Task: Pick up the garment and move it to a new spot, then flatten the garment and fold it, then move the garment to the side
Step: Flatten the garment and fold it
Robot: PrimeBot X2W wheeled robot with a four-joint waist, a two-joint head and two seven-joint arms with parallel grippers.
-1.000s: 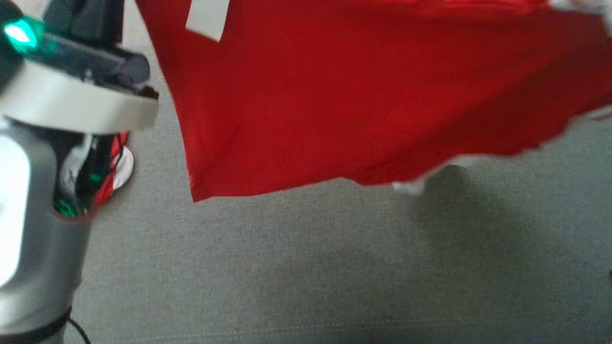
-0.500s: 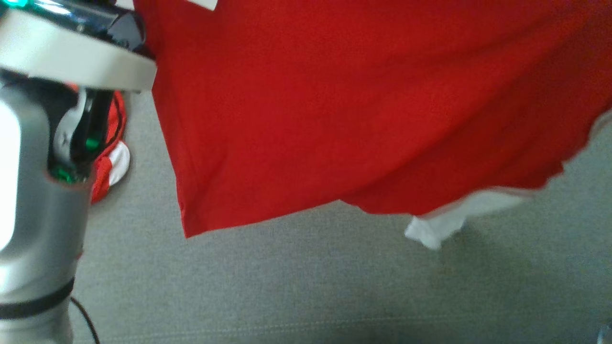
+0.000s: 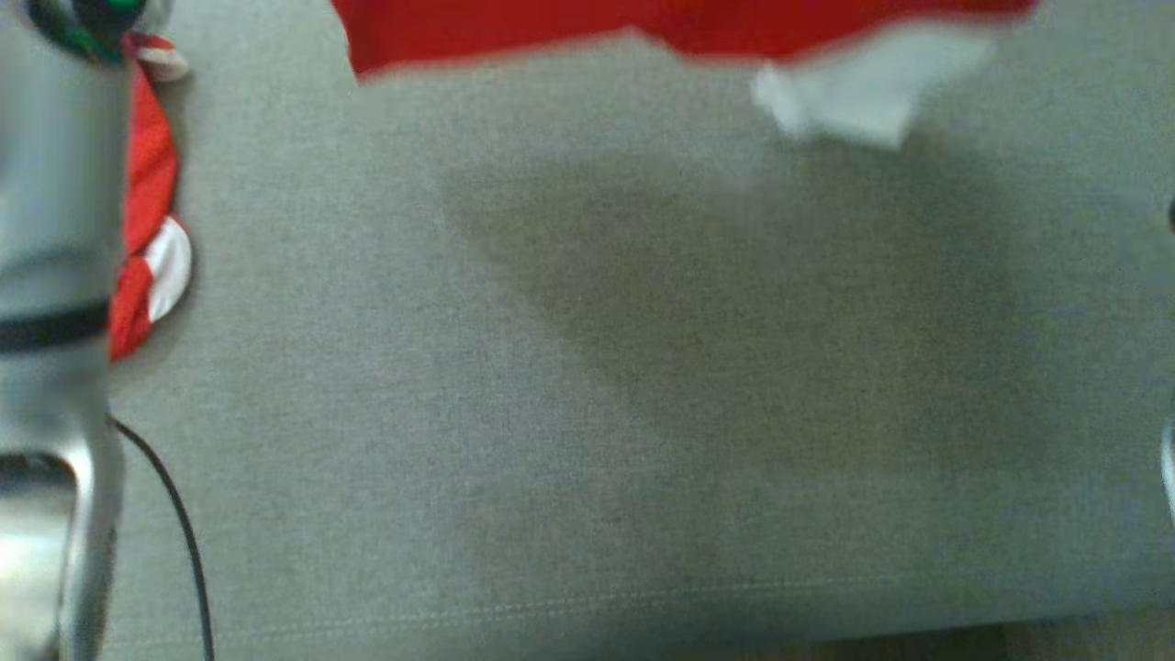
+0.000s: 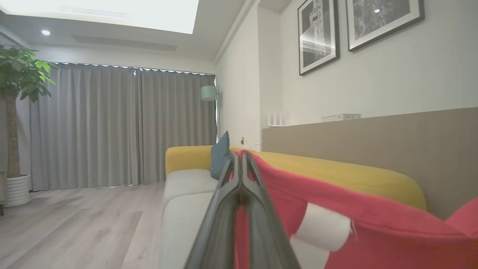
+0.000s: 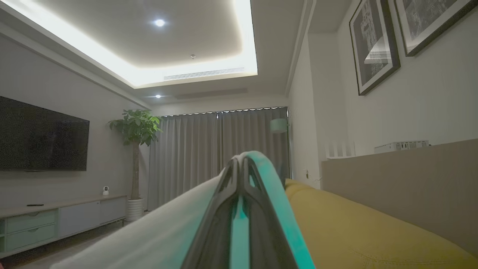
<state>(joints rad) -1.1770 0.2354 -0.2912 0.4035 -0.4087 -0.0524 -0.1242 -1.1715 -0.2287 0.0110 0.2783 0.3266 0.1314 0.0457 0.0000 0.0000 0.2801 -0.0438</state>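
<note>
The garment [image 3: 551,28] is red with white patches. It hangs above the grey sofa seat [image 3: 551,413], with its lower hem along the top edge of the head view and a white corner [image 3: 854,92] drooping below the hem. My left gripper [image 4: 241,155] is shut on the garment's red edge [image 4: 336,228], next to a white patch [image 4: 323,226]. My right gripper [image 5: 242,158] is shut on a white edge of cloth [image 5: 168,231], held up level with the sofa back.
My pale left forearm [image 3: 46,229] fills the left edge, with a red and white bunch of cloth [image 3: 147,211] beside it and a black cable [image 3: 174,514] below. A yellow backrest [image 4: 336,172] and a blue cushion [image 4: 220,158] stand behind the seat. A plant [image 5: 136,127] and a TV [image 5: 41,138] are further off.
My arms have carried the garment forward, from mid-picture to the top edge and more sofa seat shows. The white corner now hangs clear below the red hem.
</note>
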